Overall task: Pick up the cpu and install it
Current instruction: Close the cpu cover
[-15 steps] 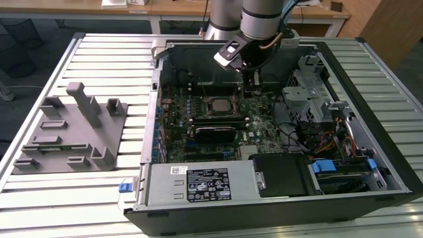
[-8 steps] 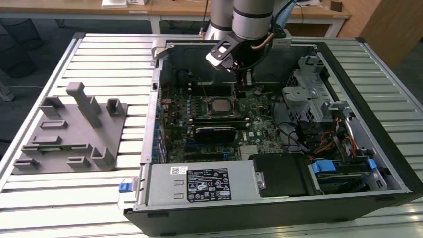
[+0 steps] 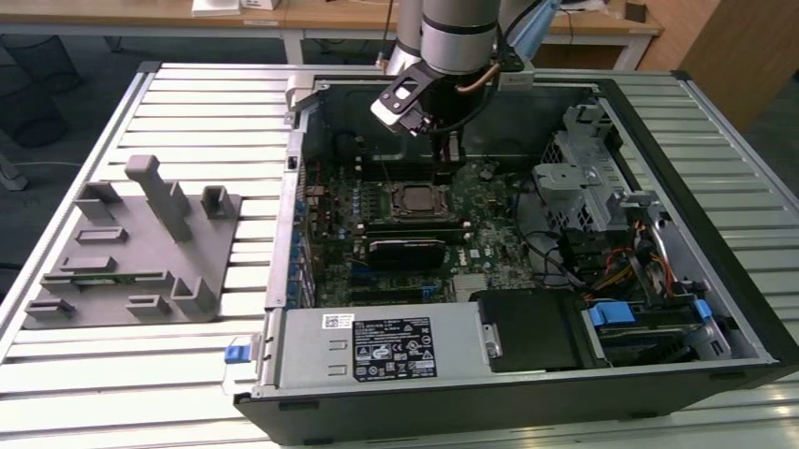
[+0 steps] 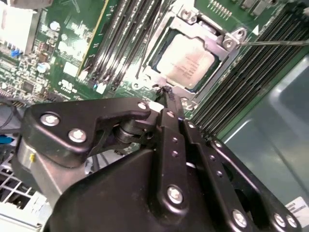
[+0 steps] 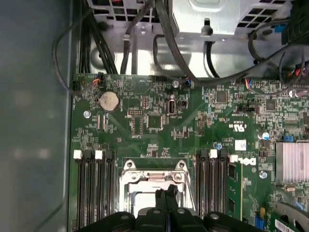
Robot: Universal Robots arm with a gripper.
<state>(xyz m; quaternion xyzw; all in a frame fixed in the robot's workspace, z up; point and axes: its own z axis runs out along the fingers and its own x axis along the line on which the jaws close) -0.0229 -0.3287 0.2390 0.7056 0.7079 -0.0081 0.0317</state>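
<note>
The cpu (image 4: 186, 63) is a pale silvery square lying flat inside the metal-framed socket (image 4: 227, 43) of the green motherboard (image 5: 159, 121). In the exterior view the socket (image 3: 413, 198) sits mid-board inside the open computer case. My gripper (image 4: 166, 93) hangs just above the socket's edge, its two black fingers pressed together with nothing between them. The first wrist view shows the gripper (image 5: 166, 192) with its tips meeting over the socket frame (image 5: 154, 176). In the exterior view the gripper (image 3: 443, 168) points down at the board just behind the socket.
Memory slots (image 5: 91, 188) flank the socket on both sides. A grey slotted holder block (image 3: 138, 243) stands on the slatted table at the exterior view's left. Cables and a drive cage (image 3: 593, 187) crowd the case's right side; the power supply (image 3: 374, 346) lies at the front.
</note>
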